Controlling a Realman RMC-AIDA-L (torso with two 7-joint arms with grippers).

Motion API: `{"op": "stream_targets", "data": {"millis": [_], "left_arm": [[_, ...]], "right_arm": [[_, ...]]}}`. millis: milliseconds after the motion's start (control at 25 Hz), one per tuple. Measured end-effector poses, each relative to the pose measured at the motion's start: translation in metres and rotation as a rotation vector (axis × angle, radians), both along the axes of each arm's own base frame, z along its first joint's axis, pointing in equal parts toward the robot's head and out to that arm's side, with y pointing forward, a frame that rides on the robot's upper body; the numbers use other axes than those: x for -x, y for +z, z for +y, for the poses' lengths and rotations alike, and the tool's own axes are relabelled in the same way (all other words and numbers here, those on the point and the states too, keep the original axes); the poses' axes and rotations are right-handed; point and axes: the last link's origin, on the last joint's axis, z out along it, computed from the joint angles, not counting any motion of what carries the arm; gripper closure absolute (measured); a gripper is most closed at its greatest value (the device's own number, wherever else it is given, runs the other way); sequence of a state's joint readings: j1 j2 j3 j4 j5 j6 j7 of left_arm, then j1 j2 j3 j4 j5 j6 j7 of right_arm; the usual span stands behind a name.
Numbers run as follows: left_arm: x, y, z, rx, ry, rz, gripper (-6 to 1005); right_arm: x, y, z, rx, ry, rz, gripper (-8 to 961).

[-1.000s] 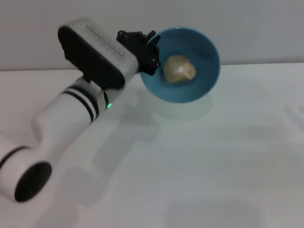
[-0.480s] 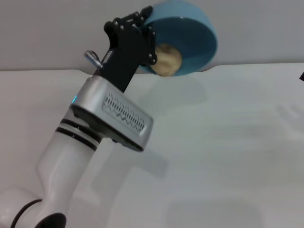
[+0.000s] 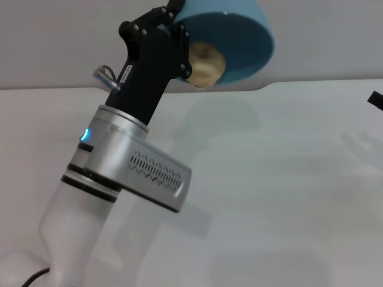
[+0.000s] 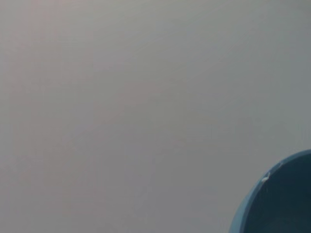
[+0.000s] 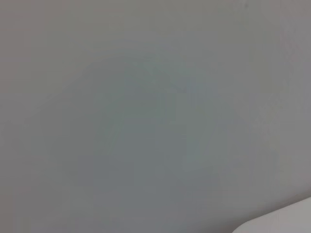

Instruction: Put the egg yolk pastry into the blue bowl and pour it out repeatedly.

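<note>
Your left arm [image 3: 114, 191] rises from the lower left, its white forearm and silver wrist angled up toward the far wall. The black left gripper [image 3: 173, 36] is lifted high, its fingers [image 3: 179, 45] clamped on a rim. Your right gripper [image 3: 376, 100] only just shows at the right edge.

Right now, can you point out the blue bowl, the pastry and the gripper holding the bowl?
blue bowl [image 3: 242, 39], head view, on its outer wall.
egg yolk pastry [image 3: 206, 66], head view, on its rounded front.
left gripper [image 3: 179, 24], head view, at the bowl's rim.
</note>
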State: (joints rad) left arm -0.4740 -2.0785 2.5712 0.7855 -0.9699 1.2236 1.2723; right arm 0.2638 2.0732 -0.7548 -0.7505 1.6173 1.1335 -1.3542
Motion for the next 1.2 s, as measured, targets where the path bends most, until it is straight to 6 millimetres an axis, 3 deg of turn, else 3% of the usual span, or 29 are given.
{"op": "stream_targets", "data": {"millis": [720,1200], "left_arm": [[-0.014,0.008,-0.025,-0.104,-0.139,-0.024,979],[-0.028,-0.007,-0.026,-0.180,-0.217,0.189,980]], "right_arm": [[0.003,-0.004,0.005,0.010,0.005,0.012,381],[0.004,-0.004,0.006,0.009,0.007,0.009,391]]}}
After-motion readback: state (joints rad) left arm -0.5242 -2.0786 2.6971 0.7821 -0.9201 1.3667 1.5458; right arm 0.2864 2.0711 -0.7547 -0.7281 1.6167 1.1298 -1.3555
